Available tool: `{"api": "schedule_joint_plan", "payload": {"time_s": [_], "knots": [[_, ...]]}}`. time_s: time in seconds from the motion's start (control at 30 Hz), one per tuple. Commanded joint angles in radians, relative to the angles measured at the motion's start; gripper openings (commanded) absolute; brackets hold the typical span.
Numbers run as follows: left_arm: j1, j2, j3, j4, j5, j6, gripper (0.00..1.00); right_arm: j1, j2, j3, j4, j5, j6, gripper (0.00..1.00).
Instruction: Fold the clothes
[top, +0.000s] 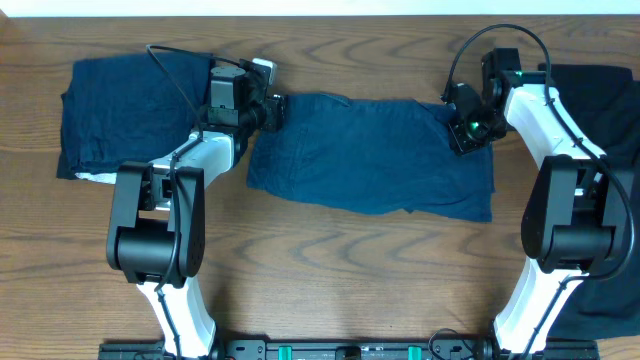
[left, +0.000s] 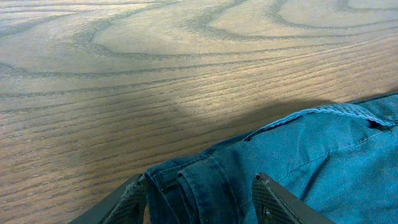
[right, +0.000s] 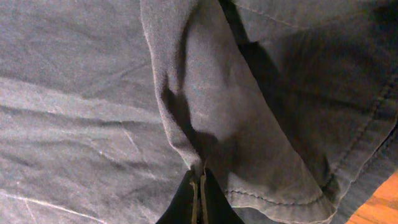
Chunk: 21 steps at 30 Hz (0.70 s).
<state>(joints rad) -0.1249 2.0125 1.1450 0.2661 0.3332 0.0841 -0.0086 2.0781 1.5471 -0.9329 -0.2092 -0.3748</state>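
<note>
A robotics lab bench: a wood-grain table (top: 340, 260) with two white-and-black arms (top: 160, 220) mounted at its edge.

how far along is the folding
Done: one navy garment lies folded at left. In hand: the denim garment, right gripper pinching one end, left gripper open at the other. Left: finishing it, then the black garment at far right.

arms (top: 190, 160): white links, blk joints | blk cables (top: 175, 75) | l claw (left: 199, 186): dark fingers (left: 277, 202)

We've got even light overhead, soft shadow on the bench (left: 267, 115), the clothes (right: 93, 93) dim, perhaps blurred, at right wrist.
</note>
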Motion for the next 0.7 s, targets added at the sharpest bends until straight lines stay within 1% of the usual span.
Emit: {"api": "schedule_joint_plan", "payload": {"time_s": [0.0,0.3,0.37,0.4,0.53,0.6,0.67], "knots": [[0.001,0.025,0.005,-0.006,0.024,0.009,0.56,0.010,-0.031,-0.007,0.003,-0.004,0.011,0.01],[-0.005,0.040,0.005,-0.006,0.025,0.009,0.56,0.010,-0.031,-0.007,0.007,-0.004,0.011,0.01],[-0.005,0.037,0.005,0.003,0.025,0.009,0.47,0.010,-0.031,-0.007,0.008,-0.004,0.011,0.01],[-0.005,0.033,0.005,0.005,0.025,0.009,0.45,0.010,-0.031,-0.007,0.008,-0.004,0.011,0.01],[-0.005,0.005,0.005,0.001,0.027,0.008,0.32,0.010,-0.031,-0.007,0.008,-0.004,0.011,0.01],[-0.005,-0.018,0.005,-0.011,0.054,0.009,0.25,0.010,-0.031,-0.007,0.006,-0.004,0.011,0.01],[-0.005,-0.047,0.005,-0.030,0.070,0.009,0.14,0.010,-0.031,-0.007,0.005,-0.004,0.011,0.01]]}}
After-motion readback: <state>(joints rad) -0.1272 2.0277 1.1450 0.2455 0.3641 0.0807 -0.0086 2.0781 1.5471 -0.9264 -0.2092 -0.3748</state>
